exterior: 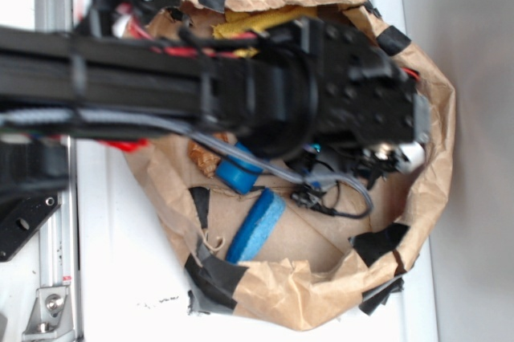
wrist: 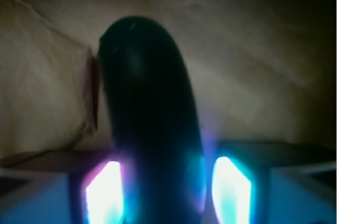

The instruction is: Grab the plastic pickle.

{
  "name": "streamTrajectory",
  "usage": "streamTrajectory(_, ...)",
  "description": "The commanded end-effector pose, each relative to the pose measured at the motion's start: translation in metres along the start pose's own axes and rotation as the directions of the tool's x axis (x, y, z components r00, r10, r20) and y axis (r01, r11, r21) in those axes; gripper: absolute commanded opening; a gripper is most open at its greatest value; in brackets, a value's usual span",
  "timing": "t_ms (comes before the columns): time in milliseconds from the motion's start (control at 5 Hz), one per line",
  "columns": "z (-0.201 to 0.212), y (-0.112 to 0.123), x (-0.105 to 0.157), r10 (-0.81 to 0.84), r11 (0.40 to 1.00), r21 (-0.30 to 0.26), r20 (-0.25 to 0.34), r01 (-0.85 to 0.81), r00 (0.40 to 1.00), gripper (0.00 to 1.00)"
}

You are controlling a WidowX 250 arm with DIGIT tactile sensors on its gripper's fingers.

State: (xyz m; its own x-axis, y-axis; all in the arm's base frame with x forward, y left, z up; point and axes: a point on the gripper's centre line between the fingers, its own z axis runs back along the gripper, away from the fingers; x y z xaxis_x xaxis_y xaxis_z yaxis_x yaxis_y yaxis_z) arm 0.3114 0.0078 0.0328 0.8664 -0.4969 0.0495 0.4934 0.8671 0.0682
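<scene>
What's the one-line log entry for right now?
stage: grasp | end effector: inside paper bag | pickle: between fingers, contact unclear | sponge: untouched

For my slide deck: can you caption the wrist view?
Dark plastic pickle standing between the glowing fingers of the gripper, against brown paper.

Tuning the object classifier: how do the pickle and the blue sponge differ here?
The pickle is dark, almost black here, and glossy; the sponge is bright blue and matte. The pickle sits between the fingers of the tool; the sponge lies free on the brown paper. Both are elongated, but only the pickle has a rounded end.
</scene>
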Motion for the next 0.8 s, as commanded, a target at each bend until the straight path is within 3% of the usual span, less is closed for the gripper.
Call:
streamTrajectory(0,0.112,-0.022,0.006,0.056,0.991,0.118,0.117,-0.070,0.992,0.00)
streamTrajectory(200,0.163,-0.030,0.007,0.156,0.983,0.090,0.050,-0.159,0.987,0.00)
streamTrajectory(400,0.197,-0.037,-0.005,0.286,0.945,0.129,0.130,-0.302,0.949,0.00)
streamTrajectory(600,0.194,-0.040,-0.009,0.348,0.913,0.142,0.216,-0.382,0.912,0.00)
